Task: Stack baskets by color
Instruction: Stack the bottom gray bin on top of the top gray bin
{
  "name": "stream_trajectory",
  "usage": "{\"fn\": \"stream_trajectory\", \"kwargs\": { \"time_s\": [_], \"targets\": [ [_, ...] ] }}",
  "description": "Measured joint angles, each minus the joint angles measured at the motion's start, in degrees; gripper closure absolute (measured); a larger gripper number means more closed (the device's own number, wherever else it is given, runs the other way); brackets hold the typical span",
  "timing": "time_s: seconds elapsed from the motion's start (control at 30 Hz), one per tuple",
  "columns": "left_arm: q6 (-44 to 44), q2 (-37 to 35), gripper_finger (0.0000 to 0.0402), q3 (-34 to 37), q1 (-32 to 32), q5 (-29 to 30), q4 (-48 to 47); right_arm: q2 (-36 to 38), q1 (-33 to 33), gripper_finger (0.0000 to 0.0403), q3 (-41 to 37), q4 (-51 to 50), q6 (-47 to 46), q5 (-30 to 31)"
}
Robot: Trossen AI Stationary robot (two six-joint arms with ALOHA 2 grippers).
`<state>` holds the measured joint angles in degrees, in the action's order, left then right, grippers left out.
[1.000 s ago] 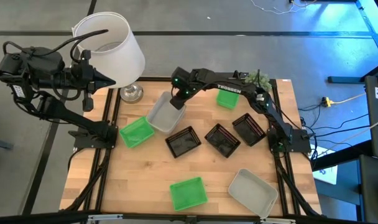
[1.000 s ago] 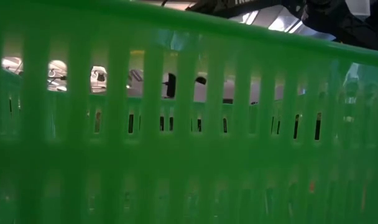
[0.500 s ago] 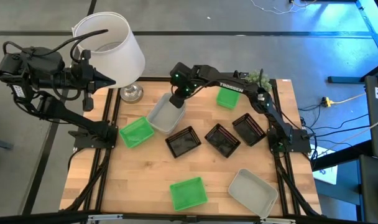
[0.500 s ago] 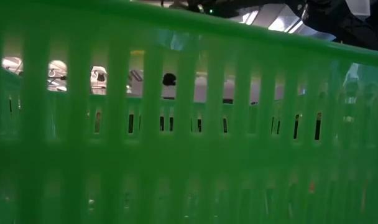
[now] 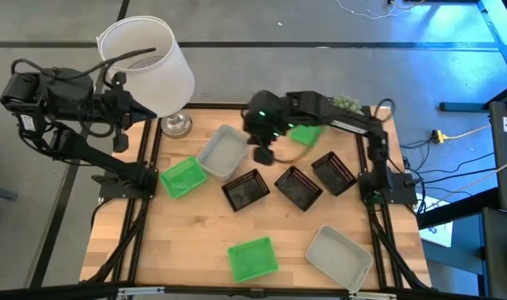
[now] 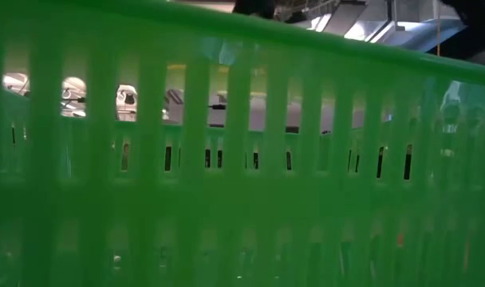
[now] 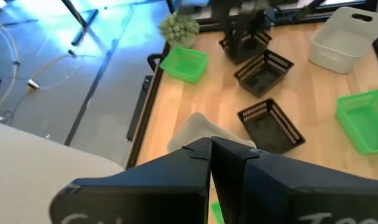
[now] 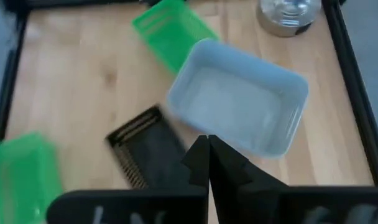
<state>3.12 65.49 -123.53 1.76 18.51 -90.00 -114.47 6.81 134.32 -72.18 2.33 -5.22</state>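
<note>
Baskets on the wooden surface (image 5: 195, 242), two pincers clenched and empty.

We count, around the translucent grey-white rectangular plastic basket (image 5: 222, 152): right pincer (image 5: 264, 155) just beside it, closed on nothing; three black slatted baskets (image 5: 297, 186) near; green baskets (image 5: 182, 177) adjacent and farther; left pincer (image 7: 210, 149) closed, off by the white lampshade (image 5: 149, 62).

We can read no text, label, brand or number in these views except the brand name TROSSEN on the right arm.
</note>
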Motion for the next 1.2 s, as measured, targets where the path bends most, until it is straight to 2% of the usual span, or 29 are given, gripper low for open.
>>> {"fn": "stream_trajectory", "kwargs": {
  "time_s": [0.13, 0.3, 0.47, 0.63, 0.77, 0.9, 1.03, 1.2],
  "targets": [
    [-0.31, 0.11, 0.0399, 2.95, 0.02, -0.18, 0.2, 4.53, -4.74, 0.0401, -0.2, -8.37, 1.31, 5.21],
    [-2.16, 0.13, 0.0401, 8.82, 1.47, -2.66, 5.96, 8.76, -11.32, 0.0402, -0.57, -18.5, -3.59, 9.14],
    [-2.7, 0.09, 0.0401, 14.31, 4.99, -4.22, 15.0, 14.38, -19.29, 0.0402, -2.61, -17.88, -6.87, 9.38],
    [-2.77, 0.15, 0.0399, 19.81, 8.71, -2.8, 22.66, 23.42, -27.65, 0.0402, -11.58, -17.69, -15.81, 13.55],
    [-2.96, 0.17, 0.04, 23.84, 11.57, -1.6, 29.42, 30.47, -32.95, 0.0402, -21.92, -17.75, -27.11, 11.35],
    [-2.79, 0.14, 0.04, 26.12, 14.71, 2.34, 32.86, 35.87, -37.09, 0.0401, -32.45, -17.93, -39.33, 9.93],
    [-2.93, 1.54, 0.04, 26.55, 16.87, 5.89, 33.11, 38.58, -38.68, 0.0391, -40.54, -17.68, -47.21, 6.95],
    [-2.59, 1.97, 0.0401, 26.59, 19.1, 6.36, 33.03, 39.01, -38.16, 0.0376, -46.54, -16.36, -52.15, 3.63]
  ]
}}
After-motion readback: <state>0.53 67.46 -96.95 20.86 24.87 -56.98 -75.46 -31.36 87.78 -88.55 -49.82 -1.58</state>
